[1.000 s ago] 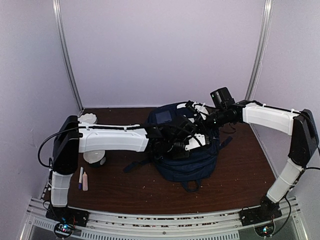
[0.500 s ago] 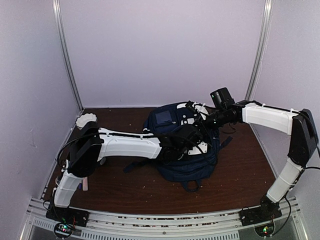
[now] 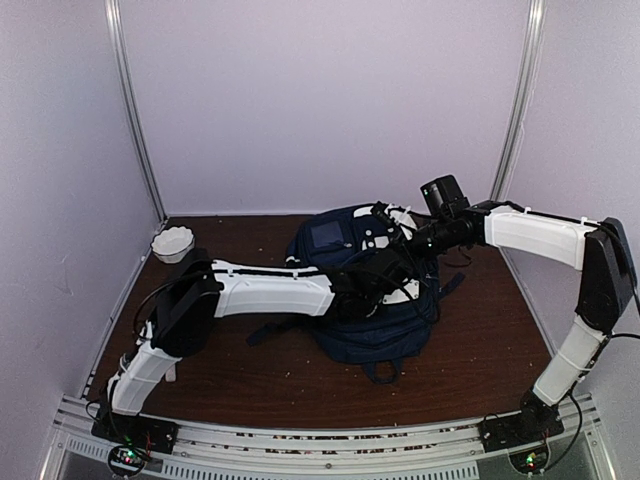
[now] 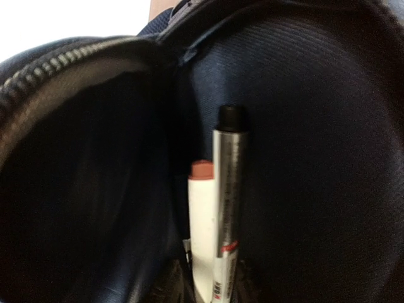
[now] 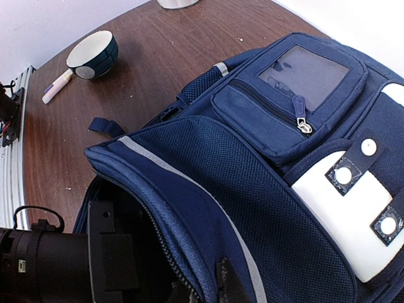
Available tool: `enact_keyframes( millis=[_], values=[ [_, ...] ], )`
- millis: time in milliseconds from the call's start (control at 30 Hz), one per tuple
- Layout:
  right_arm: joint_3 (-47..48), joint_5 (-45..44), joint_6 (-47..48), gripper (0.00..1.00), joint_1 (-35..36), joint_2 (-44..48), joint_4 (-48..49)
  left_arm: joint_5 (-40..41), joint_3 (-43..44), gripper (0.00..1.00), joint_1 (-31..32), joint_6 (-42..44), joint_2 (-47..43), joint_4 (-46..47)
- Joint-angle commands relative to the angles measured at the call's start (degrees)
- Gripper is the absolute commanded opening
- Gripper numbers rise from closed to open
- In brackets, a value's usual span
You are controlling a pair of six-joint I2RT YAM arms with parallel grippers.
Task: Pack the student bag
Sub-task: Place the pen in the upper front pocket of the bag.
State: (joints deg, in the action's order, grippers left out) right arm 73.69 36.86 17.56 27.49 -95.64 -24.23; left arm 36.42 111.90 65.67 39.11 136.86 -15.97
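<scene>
The student bag (image 3: 375,320) lies mid-table, navy with white patches, its main zip (image 5: 165,252) open. My right gripper (image 5: 211,287) is shut on the edge of the bag's flap and holds the opening up. It also shows in the top view as the right gripper (image 3: 402,243). My left arm (image 3: 275,292) reaches into that opening, its black wrist (image 5: 69,259) inside. In the left wrist view, deep in the dark interior (image 4: 315,158), a silver marker with a black cap (image 4: 228,189) and a white stick with a pink cap (image 4: 202,221) stand between my left gripper (image 4: 211,287)'s jaws. The jaws are too dark to read.
A white bowl (image 3: 172,243) sits at the back left corner. A dark blue bowl (image 5: 93,53) and a white pen (image 5: 57,86) lie on the brown table (image 3: 480,350) left of the bag. A dark strap (image 3: 265,332) trails from the bag.
My left arm has pushed further down into the bag, its elbow swinging right and uncovering the white bowl. The right arm has held still on the flap.
</scene>
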Motion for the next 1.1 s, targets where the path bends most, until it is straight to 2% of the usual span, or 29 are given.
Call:
enact_keyframes(
  millis=[0,300,667,767,933,1067],
  values=[
    [1.19,1.02,-1.17,0.08,-0.41,0.23,1.56,0.84,-0.04,0.34,-0.54,-1.28,-1.41,-0.22],
    [1.27,1.19,-1.3,0.08,-0.44,-0.03,1.57,-0.53,-2.85,0.4,0.66,-1.35,-6.19,0.09],
    [1.5,2.27,-2.37,0.08,-0.5,-0.26,1.76,-0.05,-6.59,0.41,4.33,-2.37,-13.1,-2.11],
    [1.36,2.34,-2.31,0.08,-0.5,-0.17,1.79,-0.37,-9.91,0.41,5.58,-3.87,-15.94,-2.4],
    [1.21,2.24,-1.78,0.08,-0.5,0.0,1.64,-0.97,-18.24,0.41,8.29,-11.72,-23.87,-6.27],
    [1.04,2.41,-1.65,0.08,-0.57,-0.06,1.81,-1.87,-26.67,0.41,9.82,-22.5,-31.44,-11.41]
  ],
)
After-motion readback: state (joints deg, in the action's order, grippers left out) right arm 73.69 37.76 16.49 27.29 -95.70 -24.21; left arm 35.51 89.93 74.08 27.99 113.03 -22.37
